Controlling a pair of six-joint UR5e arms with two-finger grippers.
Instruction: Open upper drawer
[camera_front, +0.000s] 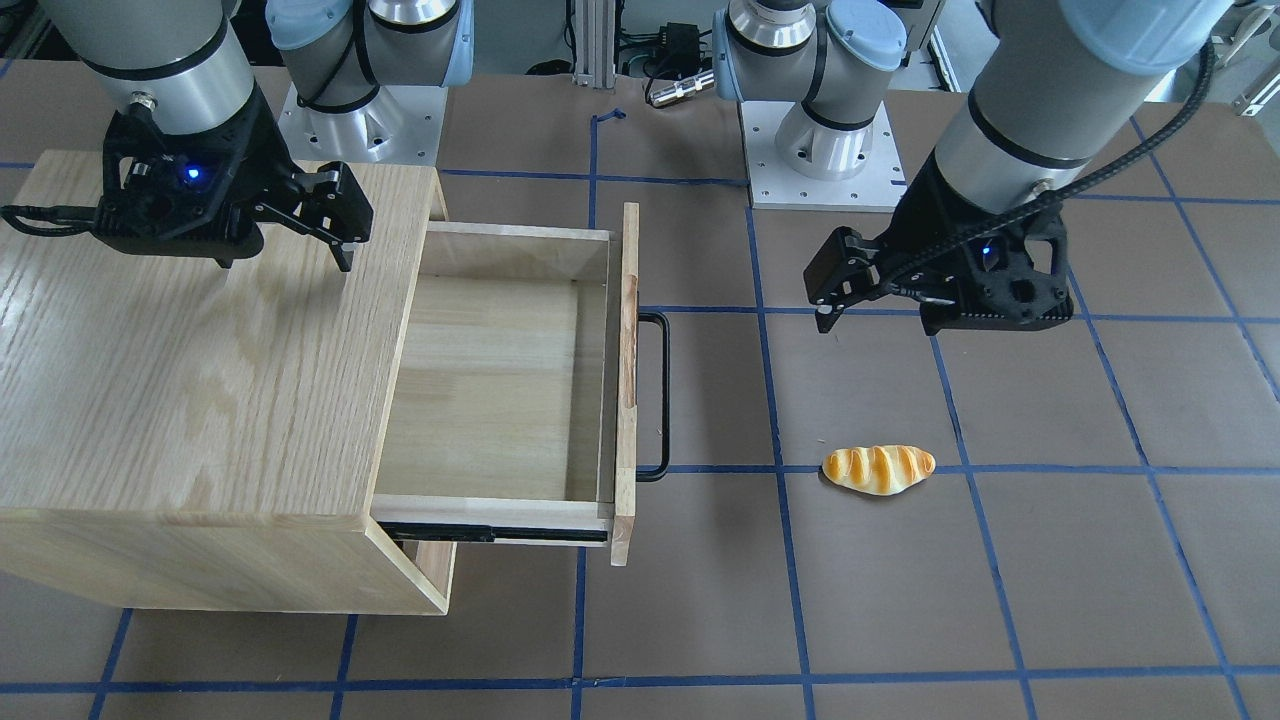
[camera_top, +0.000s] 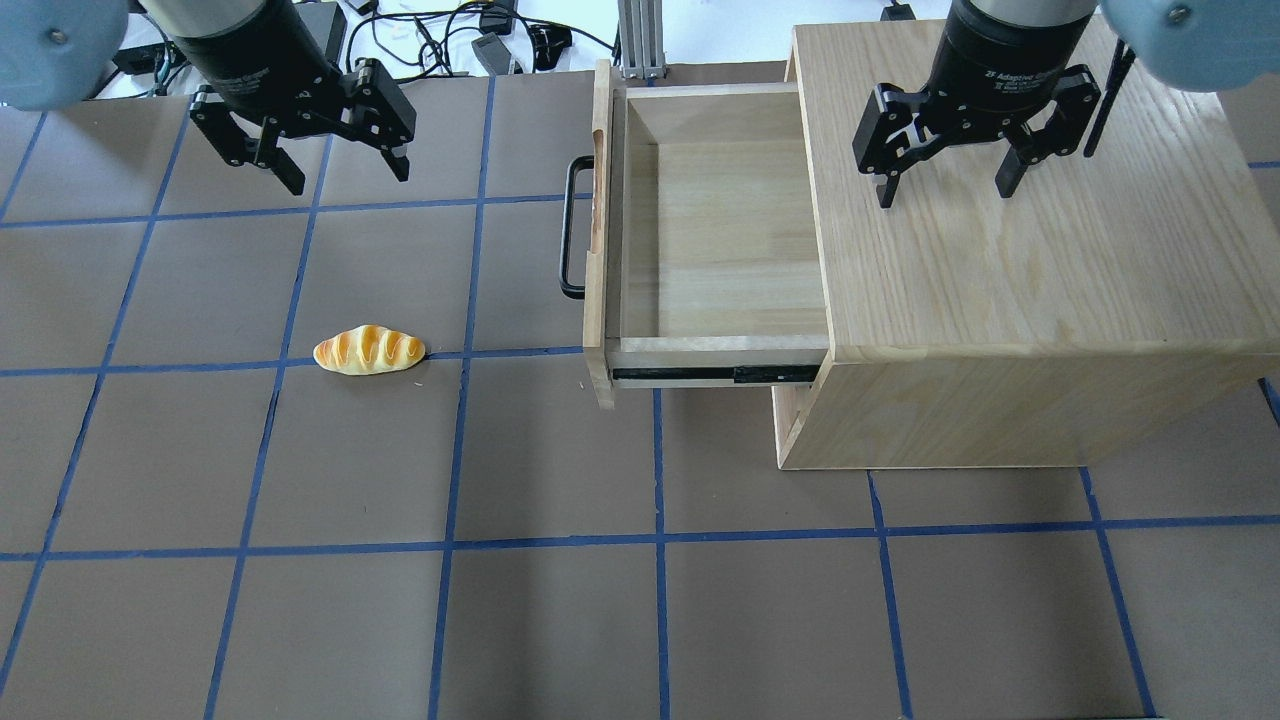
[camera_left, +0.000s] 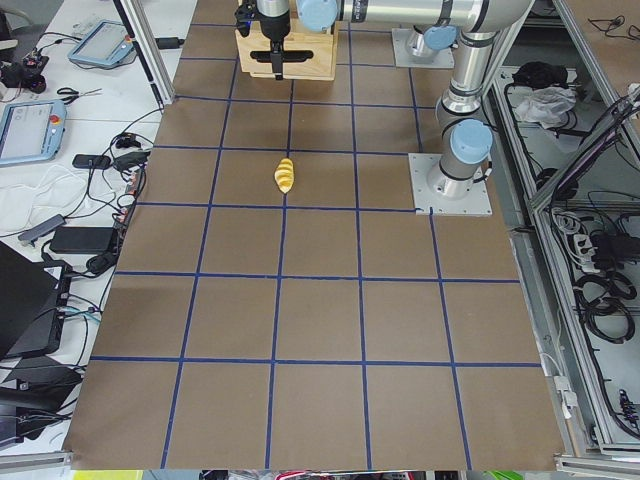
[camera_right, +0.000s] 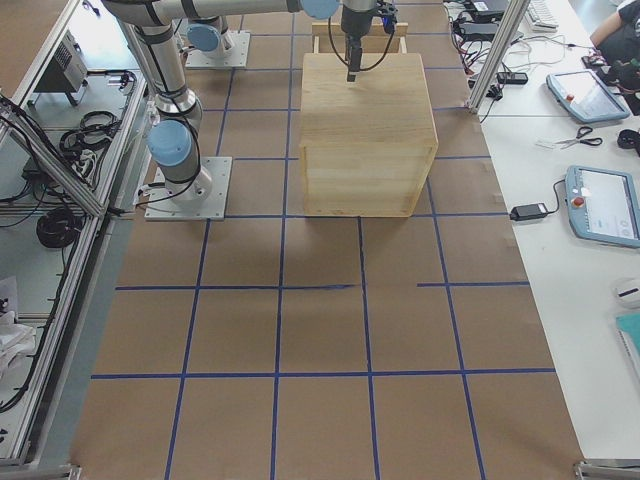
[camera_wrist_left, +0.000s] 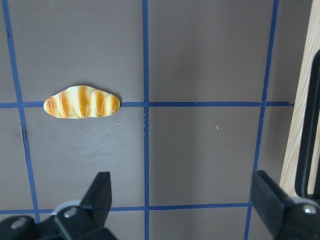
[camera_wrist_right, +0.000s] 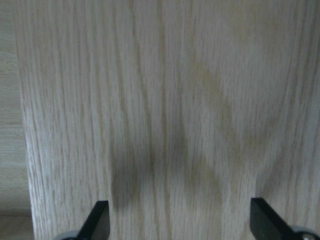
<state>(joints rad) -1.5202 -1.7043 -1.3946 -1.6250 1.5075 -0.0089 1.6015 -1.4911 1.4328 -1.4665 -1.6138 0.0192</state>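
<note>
- Nearest, the brown counter (camera_top: 500, 600) is seen, taped into blue squares.
- A bread roll (camera_top: 369, 350) is found lying on a blue line on the left arm's side, well apart from the drawer.
- The upper drawer (camera_top: 715, 240) is seen standing well out of the oak cabinet (camera_top: 1020, 280), toward the left arm's side. Its pale floor is exposed and nothing is seen inside. A black slide rail (camera_top: 715, 375) is bared along its near side.
- The black bar handle (camera_top: 567, 228) on the front panel (camera_top: 598, 240) is touched by neither gripper.
- The left gripper (camera_top: 350, 178) is held above the counter, well apart from the handle. Its fingers are spread and nothing is grasped.
- The right gripper (camera_top: 945, 193) is held over the cabinet's top. Its fingers are likewise spread and nothing is grasped.
- The opening is judged to be essentially done. Whether any slide travel is left cannot be told, so little or nothing is thought to remain.
</note>
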